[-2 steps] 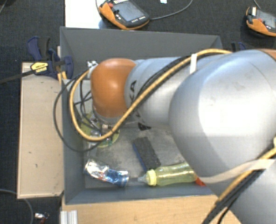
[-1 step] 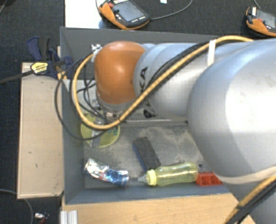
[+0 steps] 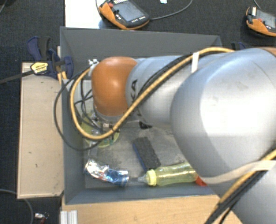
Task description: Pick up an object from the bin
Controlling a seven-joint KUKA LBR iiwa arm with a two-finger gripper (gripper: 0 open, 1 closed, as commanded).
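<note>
Camera view gives me the orange wrist cover (image 3: pixel 112 85) low over the 9 o'clock side of the bin (image 3: pixel 138 43). The gripper (image 3: pixel 100 124) sits under that cover, and I cannot tell how far open it is or whether it has anything. Right beneath it a greenish round thing (image 3: pixel 106 139) peeks out, possibly a lid. It is mostly hidden, so I can't read its axis. Toward 5 o'clock from it, a dark flat block (image 3: pixel 146 154) lies with its long axis running 11 to 5. Along the 6 o'clock wall a yellow-green bottle (image 3: pixel 171 175) lies on its side, long axis 9 to 3, cap pointing to 9. A crumpled silver-and-blue wrapper (image 3: pixel 105 173) lies just beyond the cap.
</note>
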